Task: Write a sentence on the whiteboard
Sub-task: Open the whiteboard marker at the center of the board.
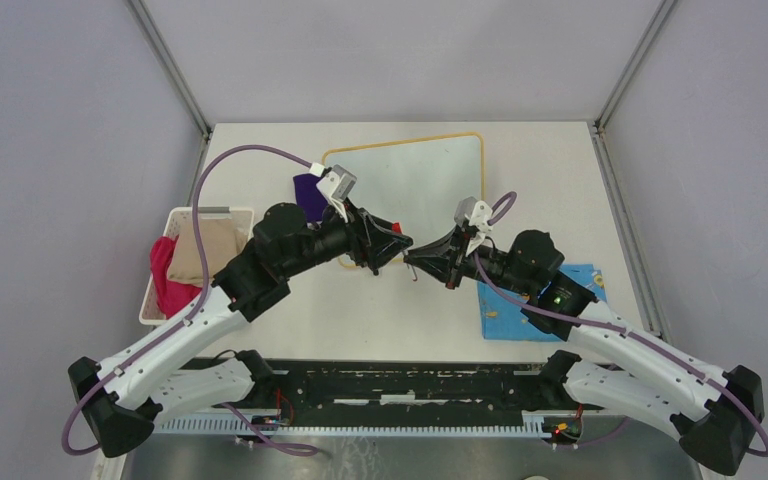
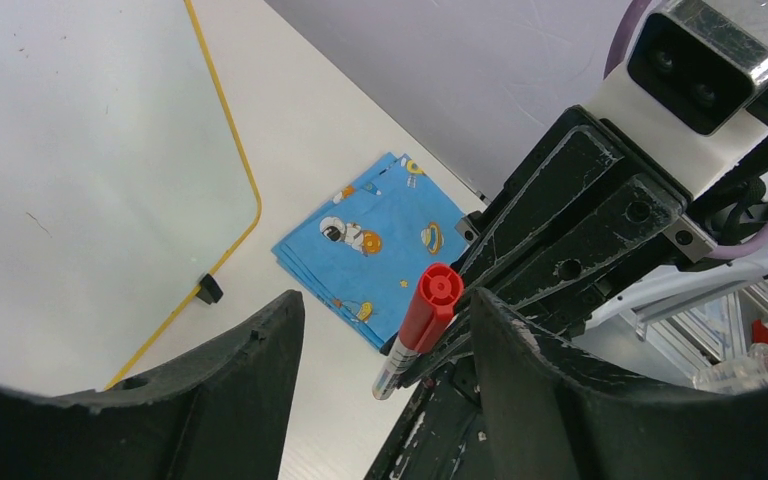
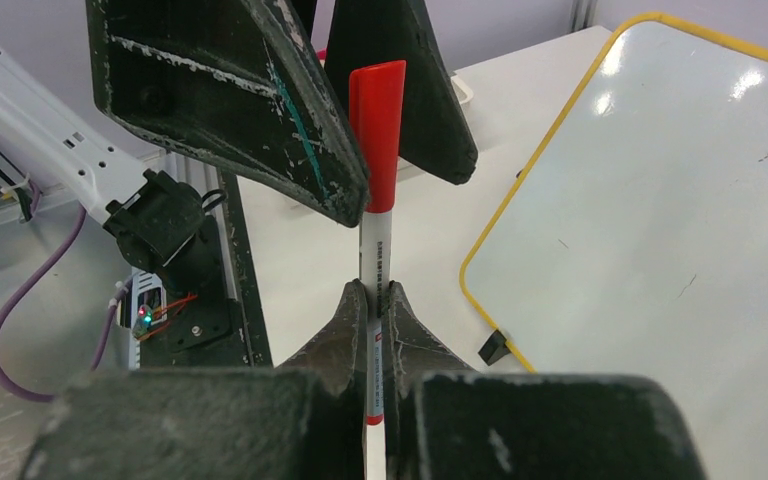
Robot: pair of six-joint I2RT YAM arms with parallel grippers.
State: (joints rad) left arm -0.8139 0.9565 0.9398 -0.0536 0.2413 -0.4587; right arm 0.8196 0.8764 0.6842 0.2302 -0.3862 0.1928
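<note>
The glossy white rectangular whiteboard with a yellow-orange frame point(image 1: 425, 172) lies flat on the worktop point(image 1: 360, 312), upper centre of the overhead view. Both claws meet tip to tip over its lower edge. The right claw point(image 1: 412, 259) is clamped on the red-capped white marker point(image 3: 376, 235). The left claw point(image 1: 401, 243) stands apart around the cap. One whiteboard, one marker, one blue patterned cloth point(image 1: 505, 322), lower right. Both arms bend inward.

One whiteboard point(image 1: 430, 170), one marker point(image 3: 377, 150), one blue cloth point(image 2: 380, 240), one basket point(image 1: 147, 300).
</note>
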